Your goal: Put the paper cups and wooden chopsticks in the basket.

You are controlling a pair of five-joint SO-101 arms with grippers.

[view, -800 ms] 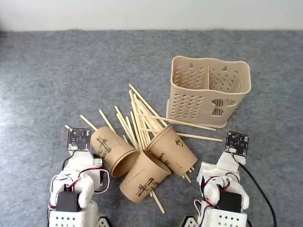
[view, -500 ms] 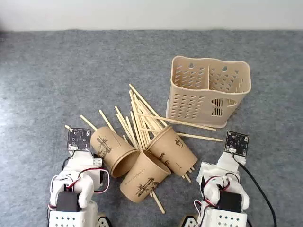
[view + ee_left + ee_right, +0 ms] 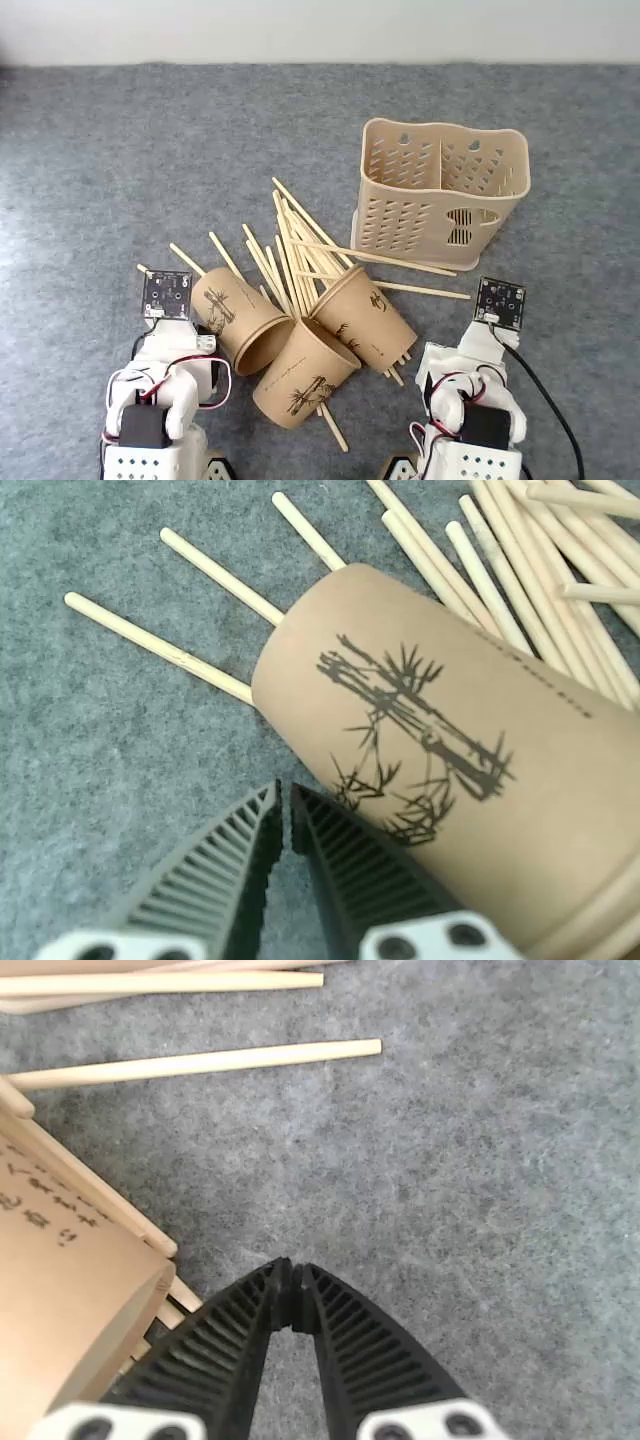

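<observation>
Paper cups [image 3: 362, 318] atop chopsticks [image 3: 292, 262], which poss. touch basket [image 3: 400, 222].

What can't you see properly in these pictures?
- High view: the floor of the basket, hidden by its own walls.
- High view: the near ends of many chopsticks, hidden under the paper cups, so they cannot be counted.
- Left wrist view: the mouth of the left cup, cut off by the picture's edge.
- Right wrist view: most of the right cup, cut off by the edge.
</observation>
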